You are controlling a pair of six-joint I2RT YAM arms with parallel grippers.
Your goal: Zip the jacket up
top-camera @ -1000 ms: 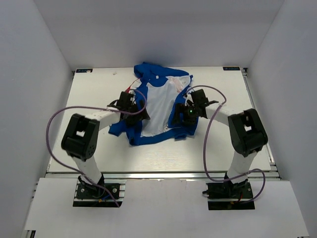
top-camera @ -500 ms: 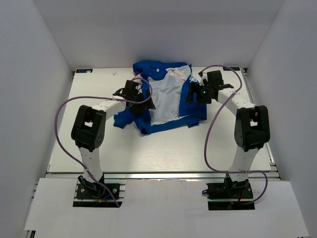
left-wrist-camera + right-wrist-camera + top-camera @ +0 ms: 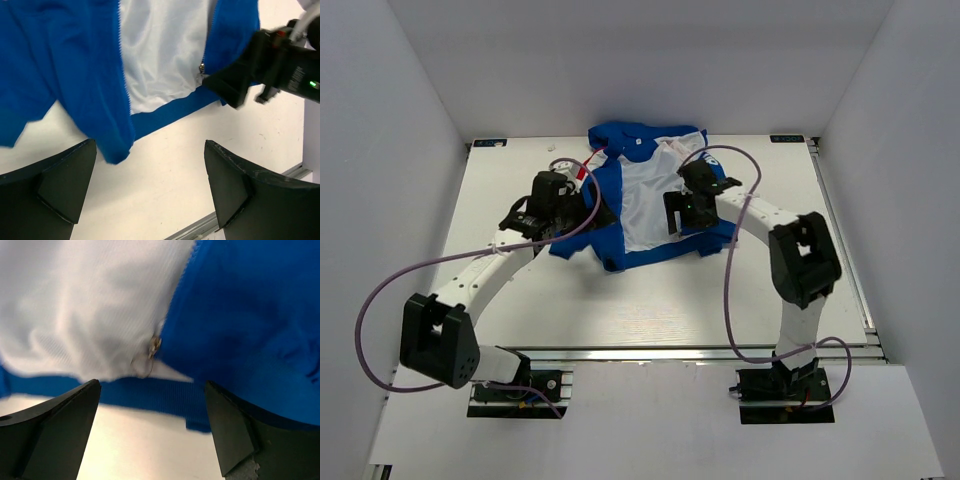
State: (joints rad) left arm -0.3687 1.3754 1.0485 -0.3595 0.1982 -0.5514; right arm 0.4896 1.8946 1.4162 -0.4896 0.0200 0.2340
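Both jaws wide, empty; L gripper [image 3: 592, 212] drew back; R gripper [image 3: 673, 214] moved over jacket [image 3: 620, 140] zip [image 3: 152, 347].

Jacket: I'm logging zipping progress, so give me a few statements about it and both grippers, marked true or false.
The jacket lies open with its white lining showing. True.
The left gripper is shut on a sleeve. False: it is open and holds nothing.
The zipper pull sits low, near the bottom hem. True.
The right gripper grips the zipper pull. False: it is open, and the pull is not gripped.
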